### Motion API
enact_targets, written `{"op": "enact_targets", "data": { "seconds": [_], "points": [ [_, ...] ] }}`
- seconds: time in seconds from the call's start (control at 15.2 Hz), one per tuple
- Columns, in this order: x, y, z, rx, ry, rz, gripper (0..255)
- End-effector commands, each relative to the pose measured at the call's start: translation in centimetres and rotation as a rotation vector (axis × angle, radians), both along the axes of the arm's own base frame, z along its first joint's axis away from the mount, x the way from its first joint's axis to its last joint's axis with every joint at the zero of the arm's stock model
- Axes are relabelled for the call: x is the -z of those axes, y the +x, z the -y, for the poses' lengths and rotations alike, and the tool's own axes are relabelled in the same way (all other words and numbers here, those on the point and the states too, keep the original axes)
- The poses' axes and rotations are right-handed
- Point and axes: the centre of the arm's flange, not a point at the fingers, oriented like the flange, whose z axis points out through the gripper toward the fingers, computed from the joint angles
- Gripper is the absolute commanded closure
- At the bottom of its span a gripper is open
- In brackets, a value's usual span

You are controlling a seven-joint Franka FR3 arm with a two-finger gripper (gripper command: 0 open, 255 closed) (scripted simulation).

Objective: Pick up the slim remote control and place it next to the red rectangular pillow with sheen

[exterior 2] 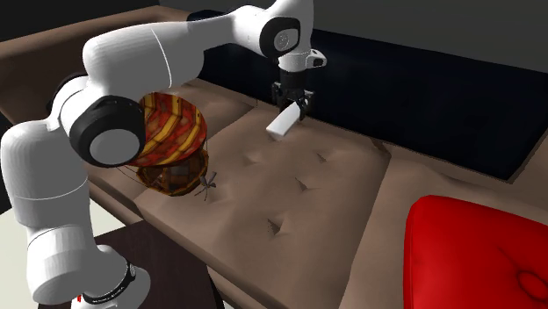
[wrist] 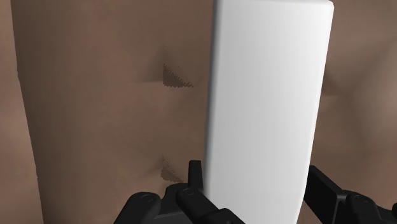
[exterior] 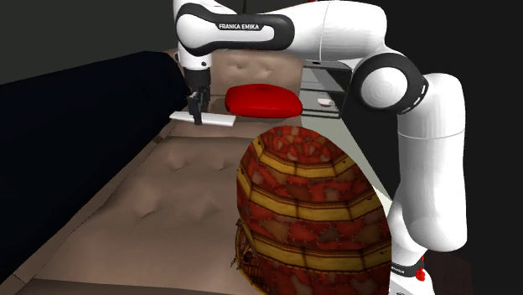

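Note:
A slim white remote [exterior: 206, 119] hangs level above the brown sofa seat [exterior: 159, 201], with my black gripper [exterior: 197, 112] shut on it from above. In the second exterior view the remote [exterior 2: 283, 121] slants down from the gripper [exterior 2: 294, 104] over the far seat cushion. The wrist view has the remote [wrist: 267, 108] running away from the hand, clasped between both fingers [wrist: 194, 177]. The glossy red pillow [exterior: 262, 100] lies on the seat just beyond the remote in the shoulder view. In the second exterior view the red pillow [exterior 2: 479, 255] sits at the lower right.
A toy hot air balloon with red and yellow patterned bands [exterior: 310, 209] and a basket sits at the sofa's near end [exterior 2: 171, 132]. The dark backrest [exterior 2: 421, 97] runs along the seat [exterior 2: 299, 184]. A small table with a white item [exterior: 325, 102] stands behind the pillow.

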Motion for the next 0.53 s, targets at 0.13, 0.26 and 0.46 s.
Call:
{"op": "enact_targets", "data": {
  "seconds": [0.13,0.26,0.46],
  "points": [
    [-0.1,-1.4,5.1,0.000,0.000,0.000,255],
    [-0.1,-1.9,7.7,0.000,0.000,0.000,255],
    [-0.1,-2.8,11.6,0.000,0.000,0.000,255]
  ]
}}
